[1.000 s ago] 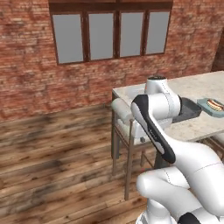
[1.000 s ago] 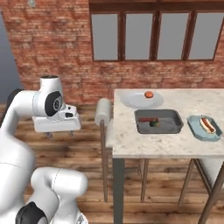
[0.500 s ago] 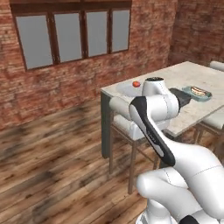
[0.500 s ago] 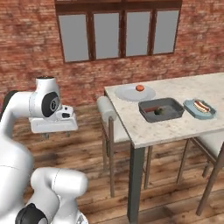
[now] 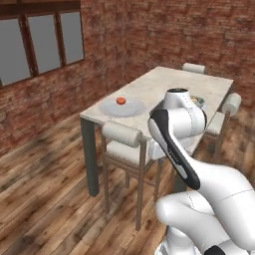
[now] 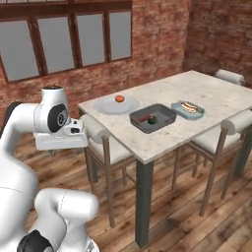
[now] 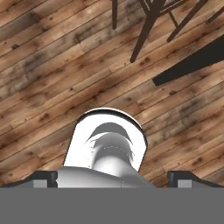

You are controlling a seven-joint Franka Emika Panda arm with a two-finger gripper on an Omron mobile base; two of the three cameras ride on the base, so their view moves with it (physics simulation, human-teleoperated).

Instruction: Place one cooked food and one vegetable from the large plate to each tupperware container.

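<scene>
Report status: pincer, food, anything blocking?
Pincer open, empty, over floor. Tomato on large plate; sausage, green ball in dark-grey tub; hot dog in blue tub. Chair fronts table.

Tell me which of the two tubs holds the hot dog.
The smaller light-blue tub, farther from the plate. The hot dog lies in it, while the larger dark-grey tub holds a sausage and a green ball.

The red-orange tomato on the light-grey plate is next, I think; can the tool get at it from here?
Probably not yet: the red-orange tomato lies uncovered on the light-grey plate, but the open tool points at the floor, off the table.
</scene>
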